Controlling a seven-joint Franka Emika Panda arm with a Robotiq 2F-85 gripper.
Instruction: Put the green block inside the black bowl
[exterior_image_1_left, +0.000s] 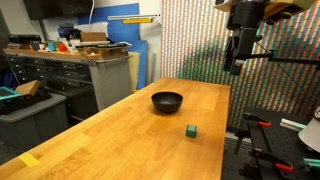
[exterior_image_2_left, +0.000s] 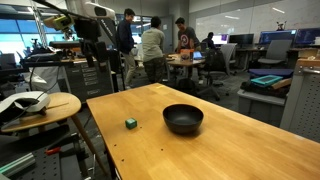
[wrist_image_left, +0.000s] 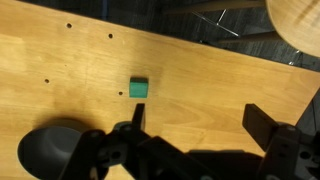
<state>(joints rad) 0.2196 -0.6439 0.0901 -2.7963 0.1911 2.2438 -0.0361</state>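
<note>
The green block (exterior_image_1_left: 190, 130) is a small cube lying on the wooden table (exterior_image_1_left: 120, 140), apart from the black bowl (exterior_image_1_left: 167, 101). Both also show in an exterior view, block (exterior_image_2_left: 130, 123) and bowl (exterior_image_2_left: 183, 119). In the wrist view the block (wrist_image_left: 139, 88) lies on bare wood and the bowl (wrist_image_left: 50, 150) sits at the lower left. My gripper (exterior_image_1_left: 234, 62) hangs high above the table's far end, also seen in an exterior view (exterior_image_2_left: 88, 50). Its fingers (wrist_image_left: 196, 118) are spread wide and empty, high above the table.
The table's edge runs diagonally at the wrist view's upper right. A round side table (exterior_image_2_left: 40, 108) stands beside the table. Cabinets and a cluttered bench (exterior_image_1_left: 70, 60) stand behind. Several people (exterior_image_2_left: 152, 50) stand at desks in the background.
</note>
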